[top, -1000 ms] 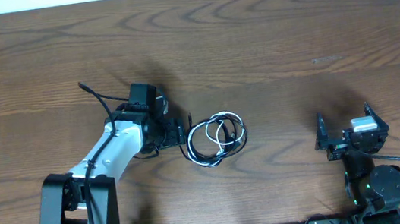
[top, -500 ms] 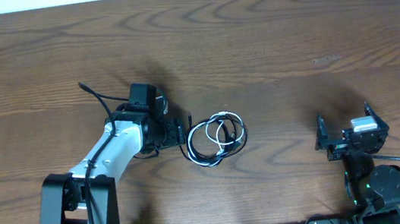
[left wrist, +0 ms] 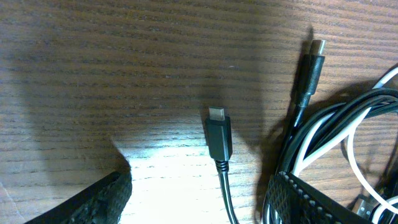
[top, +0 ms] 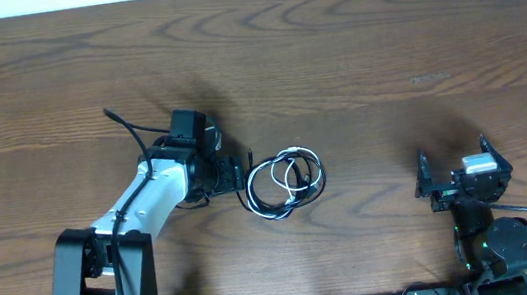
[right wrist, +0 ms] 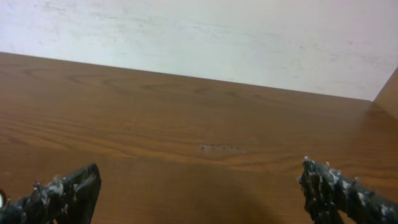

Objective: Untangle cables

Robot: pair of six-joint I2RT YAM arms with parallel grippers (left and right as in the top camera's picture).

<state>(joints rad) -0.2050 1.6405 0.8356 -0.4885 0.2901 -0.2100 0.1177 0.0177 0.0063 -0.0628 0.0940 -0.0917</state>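
The cables (left wrist: 306, 78) run off the left wrist view's right and bottom edges. Overhead, which strand crosses which is too small to tell.

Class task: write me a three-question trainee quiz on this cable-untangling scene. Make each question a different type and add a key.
1. True or false: the right gripper is shut on the cables.
2. Which gripper is nearer the cables? A) left gripper B) right gripper C) both equally near
3. Fill the gap: in the left wrist view, the plug lying on the table between the left gripper's fingers is ____ in colour.

Key:
1. False: it is open and well apart from the cables.
2. A
3. black
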